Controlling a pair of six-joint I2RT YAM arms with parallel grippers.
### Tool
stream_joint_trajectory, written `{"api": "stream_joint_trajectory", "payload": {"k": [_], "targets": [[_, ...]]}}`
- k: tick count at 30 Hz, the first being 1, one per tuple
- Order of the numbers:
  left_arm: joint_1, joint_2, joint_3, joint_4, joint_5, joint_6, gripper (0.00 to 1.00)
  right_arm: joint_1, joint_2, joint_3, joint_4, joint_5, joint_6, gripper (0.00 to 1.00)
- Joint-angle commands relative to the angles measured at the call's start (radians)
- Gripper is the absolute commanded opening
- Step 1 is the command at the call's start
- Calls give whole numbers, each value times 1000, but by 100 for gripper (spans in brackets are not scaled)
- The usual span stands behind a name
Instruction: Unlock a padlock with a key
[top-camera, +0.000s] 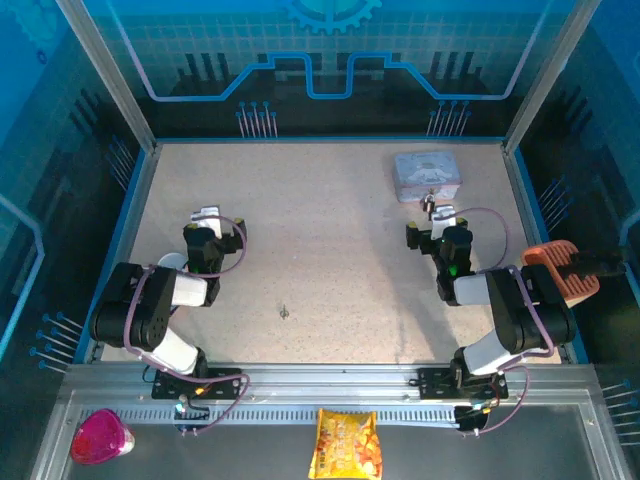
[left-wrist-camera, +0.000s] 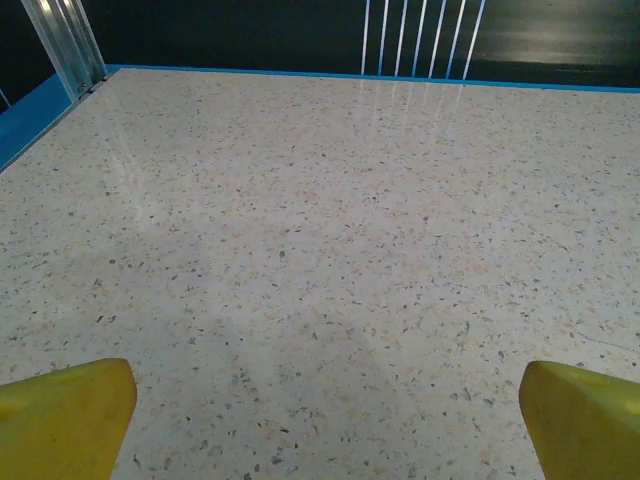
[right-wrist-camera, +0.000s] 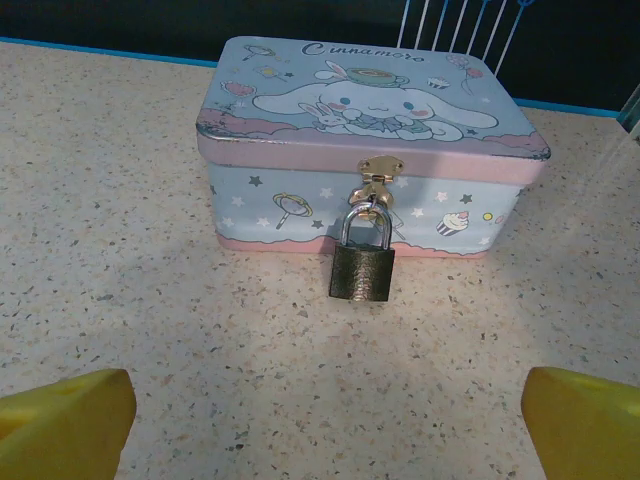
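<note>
The padlock (right-wrist-camera: 362, 262) hung closed from the hasp of the pastel tin (right-wrist-camera: 370, 150) near the tabletop's (top-camera: 330, 230) far right corner, the key (top-camera: 284, 313) lay toward the middle of the near edge, and the left claw (left-wrist-camera: 325, 425) and the right claw (right-wrist-camera: 325, 425) both stood spread and empty, the right one facing the padlock.

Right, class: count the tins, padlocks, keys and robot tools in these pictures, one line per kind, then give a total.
Tin: 1
Padlock: 1
Key: 1
Tools: 2 (left tool, right tool)
Total: 5
</note>
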Motion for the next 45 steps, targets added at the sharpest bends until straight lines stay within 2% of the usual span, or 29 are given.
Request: {"api": "stream_joint_trajectory", "payload": {"k": [1, 9, 29, 35, 38, 39, 41, 43, 45], "targets": [[5, 1, 7, 14, 5, -15, 99, -3, 7, 10, 29, -4, -4, 100], [5, 0, 7, 14, 4, -15, 99, -22, 6, 18, 7, -43, 4, 100], [4, 1, 2, 24, 5, -9, 99, -22, 6, 17, 10, -43, 4, 100], [-46, -32, -89, 179, 27, 66, 99, 8, 1, -33, 104, -96, -56, 100], [-97, -112, -148, 234, -21, 119, 99, 18, -12, -67, 156, -108, -73, 100], [-129, -167, -153, 203, -46, 149, 99, 21, -29, -81, 165, -116, -80, 100], [-174, -289, -117, 30, -68, 169, 99, 55, -99, -107, 144, -97, -109, 100], [-179, -436, -31, -265, -35, 93, 99, 112, -211, -93, 7, -61, -153, 100], [-180, -531, 49, -475, -2, 6, 99, 163, -292, -86, -70, -48, -189, 100]]}}
